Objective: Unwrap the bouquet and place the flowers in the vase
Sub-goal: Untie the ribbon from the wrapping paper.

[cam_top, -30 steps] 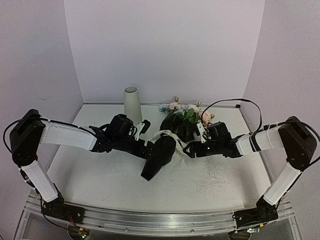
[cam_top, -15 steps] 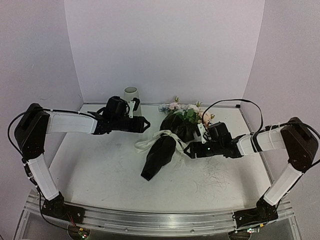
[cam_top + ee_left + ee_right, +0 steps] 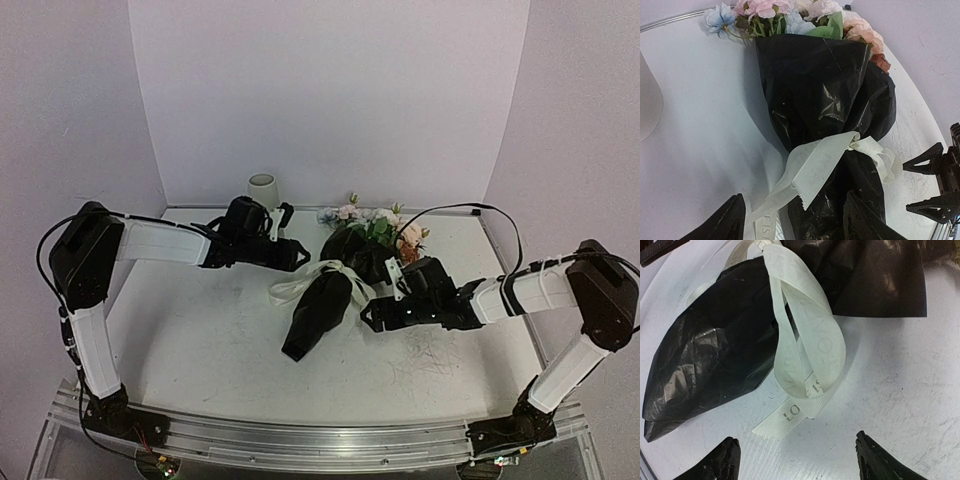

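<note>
The bouquet [image 3: 322, 305] lies on the table, its black paper cone [image 3: 825, 95] tied with a cream ribbon [image 3: 822, 162]. The flowers [image 3: 372, 222], pink, peach, white and blue [image 3: 790, 15], stick out of the far end. One ribbon tail [image 3: 290, 291] trails left, and a looped tail [image 3: 810, 355] lies right of the cone. My left gripper [image 3: 296, 254] hangs open just left of the cone's wide part, and that left gripper [image 3: 797, 225] has the tail lying below its fingers. My right gripper [image 3: 370, 318] is open, and this same gripper [image 3: 797, 460] sits low over the loop's printed end. The white vase [image 3: 262, 188] stands behind my left wrist.
White walls close the back and both sides of the table [image 3: 200, 340]. A black cable [image 3: 470, 208] arcs over the far right corner. My right gripper's fingertips [image 3: 932, 185] show at the right edge of the left wrist view.
My left gripper lifted off the cone's narrow end and swung back left toward the vase. A ribbon tail now lies stretched out left. My right gripper slid slightly nearer and left.
</note>
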